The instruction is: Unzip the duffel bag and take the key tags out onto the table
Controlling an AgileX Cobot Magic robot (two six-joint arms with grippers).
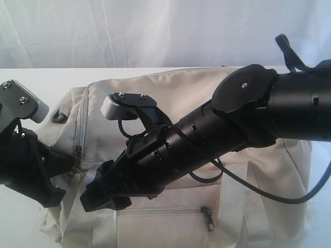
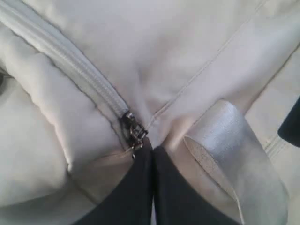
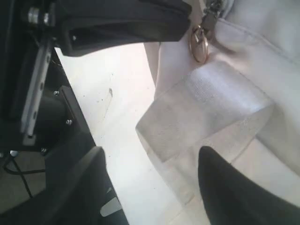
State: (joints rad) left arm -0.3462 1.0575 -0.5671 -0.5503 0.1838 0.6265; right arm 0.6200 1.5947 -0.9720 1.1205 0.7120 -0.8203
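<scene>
On the duffel bag [image 2: 187,56], left end effector [image 2: 152,161] (closed) is beside zipper pull [image 2: 135,132].

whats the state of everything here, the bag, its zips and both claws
duffel bag, on the table, zipped up
main zipper, closed along the visible stretch
left claw, shut beside the zipper pull
zipper pull, loose beside the left claw's tips
right claw, open, bag fabric between its fingers
front pocket zipper, looks closed
key tags, not in view
</scene>
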